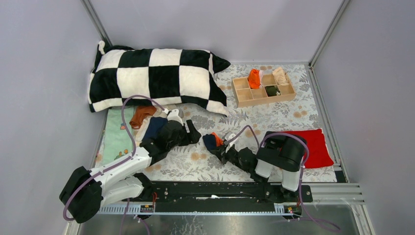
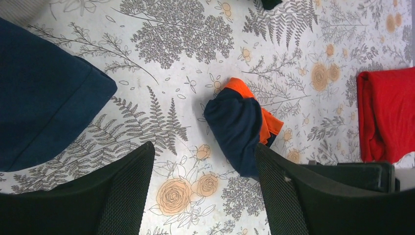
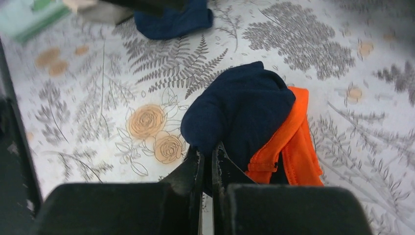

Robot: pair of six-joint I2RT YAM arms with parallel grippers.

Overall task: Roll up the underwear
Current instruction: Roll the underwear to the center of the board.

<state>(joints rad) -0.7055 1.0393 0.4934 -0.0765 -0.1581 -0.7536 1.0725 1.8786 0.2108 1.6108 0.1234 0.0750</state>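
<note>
The navy underwear with orange trim (image 1: 212,141) lies bunched on the flowered sheet near the table's middle; it also shows in the left wrist view (image 2: 237,128) and the right wrist view (image 3: 240,110). My right gripper (image 3: 206,152) is shut on its near navy edge. My left gripper (image 2: 203,164) is open and empty, hovering over the sheet just left of that piece. More underwear lies at the left: a rust-brown piece (image 1: 141,115) and a navy piece (image 1: 154,126), the navy one also in the left wrist view (image 2: 41,93).
A black-and-white checked pillow (image 1: 156,76) lies at the back left. A wooden compartment box (image 1: 243,95) at the back right holds an orange roll (image 1: 253,78) and a beige roll (image 1: 281,76). A red cloth (image 1: 315,147) lies at the right. A pale green cloth (image 1: 116,134) lies at the left edge.
</note>
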